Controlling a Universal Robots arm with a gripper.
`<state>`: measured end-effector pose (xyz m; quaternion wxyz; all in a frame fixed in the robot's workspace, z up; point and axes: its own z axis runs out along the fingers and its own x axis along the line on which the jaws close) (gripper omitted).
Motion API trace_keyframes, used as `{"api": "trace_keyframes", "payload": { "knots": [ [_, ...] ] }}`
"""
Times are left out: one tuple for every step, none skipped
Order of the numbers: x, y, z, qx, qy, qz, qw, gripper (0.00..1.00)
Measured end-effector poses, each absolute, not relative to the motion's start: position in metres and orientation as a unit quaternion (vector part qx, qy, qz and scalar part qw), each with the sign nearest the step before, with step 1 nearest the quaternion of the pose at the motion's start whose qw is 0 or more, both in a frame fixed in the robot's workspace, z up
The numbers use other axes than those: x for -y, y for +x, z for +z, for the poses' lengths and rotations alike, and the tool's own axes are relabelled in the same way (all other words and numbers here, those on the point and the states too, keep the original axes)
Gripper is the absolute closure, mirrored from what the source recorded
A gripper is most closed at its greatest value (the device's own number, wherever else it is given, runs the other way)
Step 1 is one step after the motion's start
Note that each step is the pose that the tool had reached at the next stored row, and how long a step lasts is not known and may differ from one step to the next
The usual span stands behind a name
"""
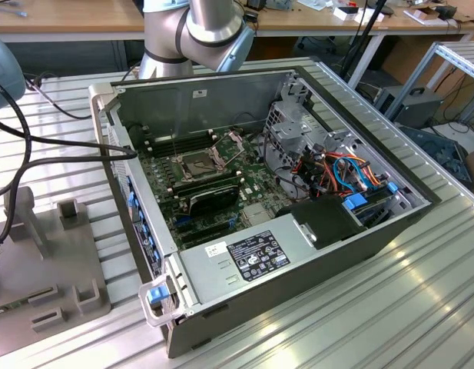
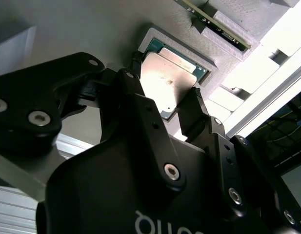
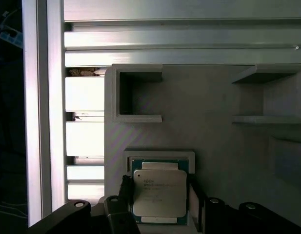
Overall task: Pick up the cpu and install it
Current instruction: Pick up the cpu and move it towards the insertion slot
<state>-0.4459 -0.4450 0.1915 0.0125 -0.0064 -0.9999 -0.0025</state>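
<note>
The cpu (image 3: 159, 192) lies flat, silvery face up, in a shallow square nest of a grey holder plate (image 3: 204, 131); it also shows as a bright metal square, the cpu (image 2: 167, 80), in the second wrist view. My gripper (image 3: 160, 187) hangs right over it, closed on it, with one black finger on each side of the chip and the chip still seated in its nest. In the second wrist view the gripper (image 2: 165, 80) straddles the chip the same way. The dark square socket (image 1: 200, 163) on the motherboard stands with its metal frame lifted, inside the open computer case (image 1: 359, 238).
The grey holder plate (image 1: 52, 261) sits on the ribbed aluminium table at the exterior view's left, with raised blocks and pockets. Black cables (image 1: 37, 142) run beside it. Inside the case are a black block (image 1: 213, 196), a power supply (image 1: 248, 257) and a drive cage (image 1: 294, 131).
</note>
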Motion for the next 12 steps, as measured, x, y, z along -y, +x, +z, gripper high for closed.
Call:
{"api": "trace_keyframes", "payload": {
  "knots": [
    [0.4450,-0.4459,0.1914,1.000,-0.006,-0.002,0.012,0.45],
    [0.4450,-0.4459,0.1915,1.000,-0.006,-0.002,0.012,0.45],
    [0.4450,-0.4459,0.1915,1.000,-0.006,-0.002,0.012,0.45],
    [0.4450,-0.4459,0.1915,1.000,-0.006,-0.003,0.012,0.45],
    [0.4450,-0.4458,0.1917,1.000,-0.006,-0.003,0.012,0.45],
    [0.4449,-0.4458,0.1920,1.000,-0.006,-0.003,0.012,0.45],
    [0.4450,-0.4459,0.1927,1.000,-0.006,-0.002,0.012,0.45],
    [0.4450,-0.4459,0.1930,1.000,-0.006,-0.003,0.012,0.45],
    [0.4450,-0.4459,0.1931,1.000,-0.006,-0.003,0.012,0.45],
    [0.4450,-0.4459,0.1931,1.000,-0.006,-0.003,0.012,0.45],
    [0.4450,-0.4459,0.1933,1.000,-0.006,-0.003,0.012,0.45],
    [0.4450,-0.4459,0.1934,1.000,-0.006,-0.003,0.012,0.45]
  ]
}}
